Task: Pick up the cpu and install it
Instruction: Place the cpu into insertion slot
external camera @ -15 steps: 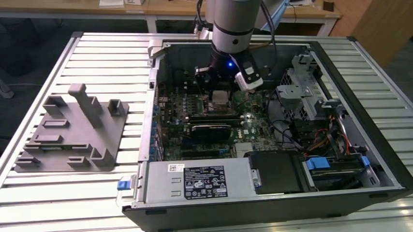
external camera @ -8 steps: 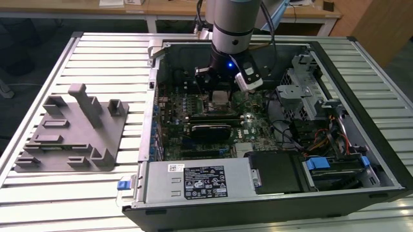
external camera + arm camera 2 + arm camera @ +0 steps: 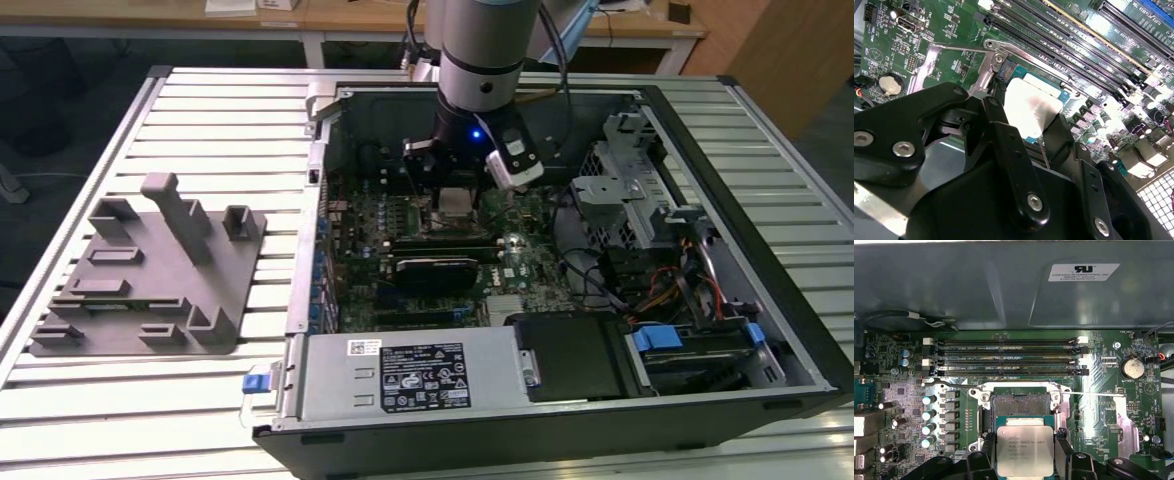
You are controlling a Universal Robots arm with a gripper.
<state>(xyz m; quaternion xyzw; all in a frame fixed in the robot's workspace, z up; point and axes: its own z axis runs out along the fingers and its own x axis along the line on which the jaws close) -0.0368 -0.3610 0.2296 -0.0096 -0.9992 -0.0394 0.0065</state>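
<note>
Clamping the cpu (image 3: 1025, 451), hand (image 3: 1025, 442) hides its edges.

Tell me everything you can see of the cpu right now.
The cpu is a small flat square chip with a silvery metal top that carries print, and a thin green border. It sits roughly level with the motherboard, clamped on two opposite edges by the black fingers of the gripper. It overlaps one edge of the open socket and is not seated in it.
</note>
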